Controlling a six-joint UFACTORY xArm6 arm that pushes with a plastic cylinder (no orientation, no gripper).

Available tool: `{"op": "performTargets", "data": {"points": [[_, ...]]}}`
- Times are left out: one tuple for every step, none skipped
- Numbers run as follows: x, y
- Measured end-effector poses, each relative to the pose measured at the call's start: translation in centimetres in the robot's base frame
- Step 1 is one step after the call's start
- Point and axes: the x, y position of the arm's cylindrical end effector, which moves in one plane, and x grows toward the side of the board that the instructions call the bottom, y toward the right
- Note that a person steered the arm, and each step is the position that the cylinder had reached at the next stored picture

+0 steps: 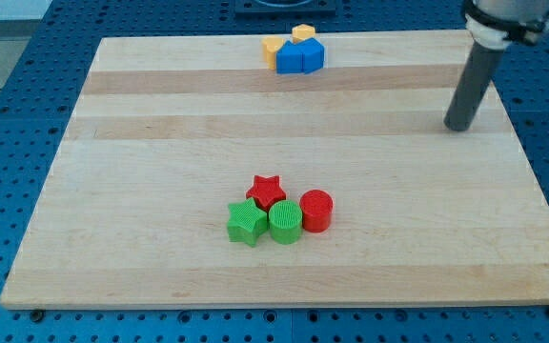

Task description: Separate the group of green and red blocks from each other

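The four blocks the task concerns sit bunched in the lower middle of the tabletop [160, 143]: a red star [267, 190] at the back, a green star [246, 223] at the view's left front, a green cylinder [285, 222] in the centre front, and a red cylinder [316, 211] on the view's right. They appear to touch one another, so the colours interlock rather than forming two tidy halves, which is why a single straight shove would likely drag both colours along. My tip [460, 126] rests on the wood far up at the view's right, well apart from the cluster and not touching any block; there is no claw on this rod, so nothing opens, closes or grips. At the view's top edge a second bunch, blue blocks [301, 58] with yellow blocks [287, 41] behind them, sits near the rim and is best left alone. Open wood lies all around the red-green group, widest to the view's left and right, while the bottom edge is nearer, so pushing sideways seems safer than pushing toward the bottom.
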Motion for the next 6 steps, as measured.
{"op": "performTargets", "data": {"points": [[6.5,-4.0],[14.1,-10.5],[17.1,-13.9],[16.9,-17.5],[15.4,-22.0],[13.5,-24.9]]}}
